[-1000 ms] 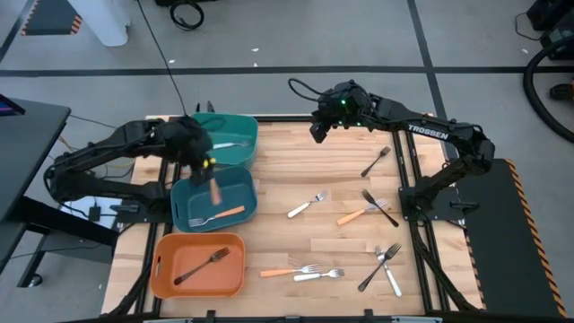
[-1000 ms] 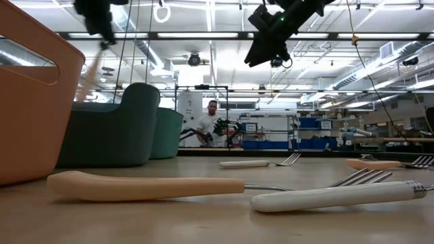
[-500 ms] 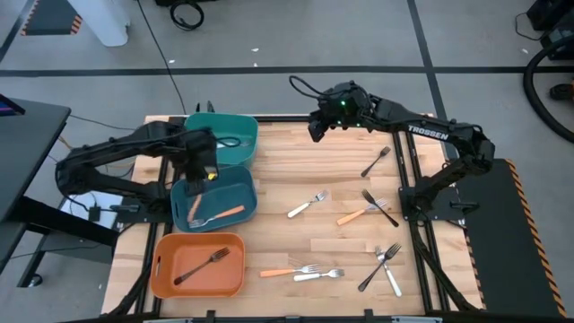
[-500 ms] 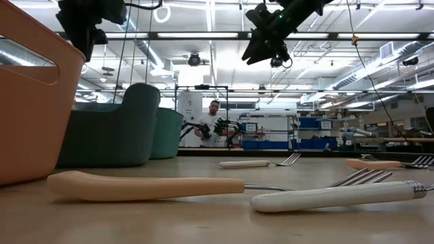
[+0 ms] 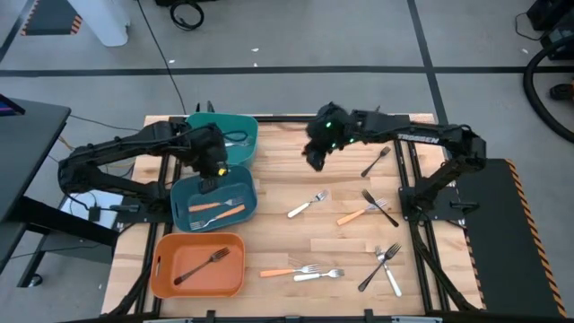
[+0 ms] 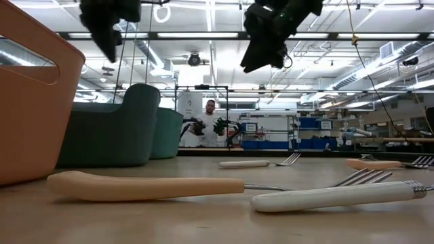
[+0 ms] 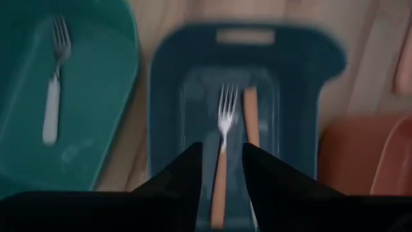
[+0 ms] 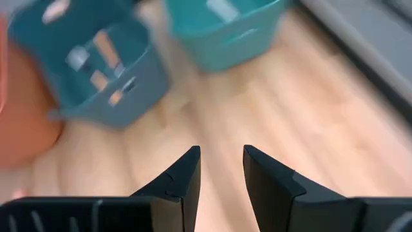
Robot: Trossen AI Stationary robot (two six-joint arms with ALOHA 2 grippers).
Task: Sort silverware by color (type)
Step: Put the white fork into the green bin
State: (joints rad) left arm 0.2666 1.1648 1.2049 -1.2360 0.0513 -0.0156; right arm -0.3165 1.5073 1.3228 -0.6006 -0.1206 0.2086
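- Lying in the dark blue bin (image 5: 213, 203), left of centre in the high view: two orange-handled forks (image 5: 220, 213), side by side.
- Resting in the teal bin (image 5: 235, 136), above the blue one: one white-handled fork (image 7: 52, 96).
- Resting in the orange bin (image 5: 197, 264), lower left: one black fork (image 5: 202, 266), set diagonally.
- Loose on the wooden table (image 5: 287, 170), right half of the high view: a white-handled fork (image 5: 307, 205) near centre; an orange-handled fork (image 5: 357, 214) touching a black fork (image 5: 380, 207) that crosses it; another black fork (image 5: 376, 161) toward the upper right; a black fork (image 5: 378, 268) crossed with a white-handled one (image 5: 389, 272) at lower right.
- Loose at bottom centre: an orange-handled fork (image 5: 289, 271) and a white-handled fork (image 5: 319, 275), just beside each other.
- Left gripper (image 5: 212, 174): above the upper rim of the blue bin, jaws spread, nothing between them; its wrist view looks down on the two orange-handled forks.
- Right gripper (image 5: 316, 154): above bare table, upper centre, jaws spread and empty.
- Background, low view: a person (image 6: 211, 129) standing in the room beyond the table.
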